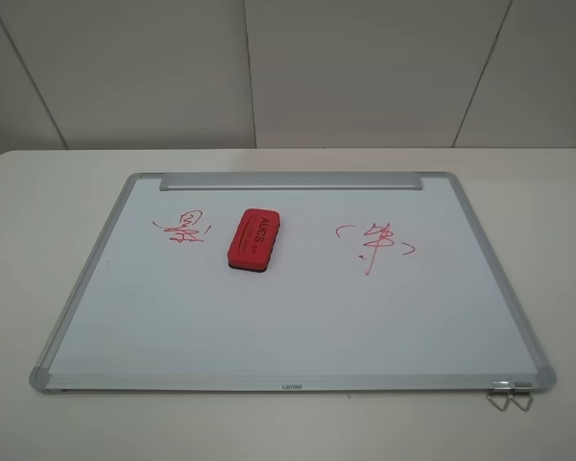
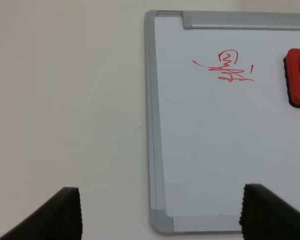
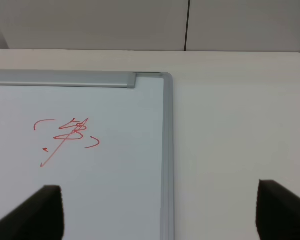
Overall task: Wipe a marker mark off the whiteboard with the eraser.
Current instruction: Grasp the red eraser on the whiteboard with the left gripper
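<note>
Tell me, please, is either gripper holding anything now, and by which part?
Nothing is held. The left gripper and right gripper are open and empty; the red eraser lies untouched on the whiteboard.

Left jaws, wrist view: two matte black fingers (image 2: pixel 55 217), each a blunt wedge with a sloping outer shoulder and a straight inner face cut with fine, close ribs (the edge reads as serrated in outline). Right jaws, wrist view: a matching pair of black fingers (image 3: pixel 37 215), the same ribbing along their inner faces, corners slightly rounded.
</note>
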Controlling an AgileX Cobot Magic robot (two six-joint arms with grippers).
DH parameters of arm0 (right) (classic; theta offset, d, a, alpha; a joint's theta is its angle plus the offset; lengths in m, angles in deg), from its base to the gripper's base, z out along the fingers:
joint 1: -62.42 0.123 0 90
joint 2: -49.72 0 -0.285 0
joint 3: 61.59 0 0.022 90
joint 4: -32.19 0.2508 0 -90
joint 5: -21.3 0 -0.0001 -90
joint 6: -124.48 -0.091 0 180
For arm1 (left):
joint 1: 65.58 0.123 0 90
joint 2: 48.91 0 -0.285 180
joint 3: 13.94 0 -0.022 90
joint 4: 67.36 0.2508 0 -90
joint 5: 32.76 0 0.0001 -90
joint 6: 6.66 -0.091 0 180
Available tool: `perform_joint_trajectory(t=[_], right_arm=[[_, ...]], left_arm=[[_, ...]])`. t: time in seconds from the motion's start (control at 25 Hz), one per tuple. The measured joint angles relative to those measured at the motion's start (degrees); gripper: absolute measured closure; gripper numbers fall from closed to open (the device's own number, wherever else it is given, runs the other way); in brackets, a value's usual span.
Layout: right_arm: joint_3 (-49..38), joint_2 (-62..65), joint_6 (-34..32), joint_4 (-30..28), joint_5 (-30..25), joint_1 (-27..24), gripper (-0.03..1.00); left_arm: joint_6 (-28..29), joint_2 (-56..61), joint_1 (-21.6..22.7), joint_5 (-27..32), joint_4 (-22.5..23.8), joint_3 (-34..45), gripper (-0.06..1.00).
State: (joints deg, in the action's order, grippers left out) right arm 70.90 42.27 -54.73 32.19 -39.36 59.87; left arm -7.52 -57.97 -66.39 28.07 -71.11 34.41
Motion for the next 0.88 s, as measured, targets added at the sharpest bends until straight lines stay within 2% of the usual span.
perform_joint_trajectory(t=[0.2, 0.36, 0.56, 0.72, 0.88], right_arm=[[0.0, 0.0, 0.0, 0.0, 0.0, 0.0, 0.27], [0.0, 0.0, 0.0, 0.0, 0.0, 0.0, 0.27], [0.0, 0.0, 0.0, 0.0, 0.0, 0.0, 0.27], [0.0, 0.0, 0.0, 0.0, 0.0, 0.0, 0.27], [0.0, 0.0, 0.0, 0.0, 0.0, 0.0, 0.27]], left_arm=[[1.93, -0.94, -2.02, -0.81, -1.11, -0.4, 0.29], [0.85, -7.86, -2.02, -4.08, -1.05, -3.51, 0.29], [-2.22, -25.51, -2.02, -5.86, -1.05, -8.99, 0.29], [-5.96, -44.71, -2.02, -7.72, -1.05, -14.36, 0.29], [-7.02, -63.39, -2.02, -9.97, -1.05, -21.06, 0.29]])
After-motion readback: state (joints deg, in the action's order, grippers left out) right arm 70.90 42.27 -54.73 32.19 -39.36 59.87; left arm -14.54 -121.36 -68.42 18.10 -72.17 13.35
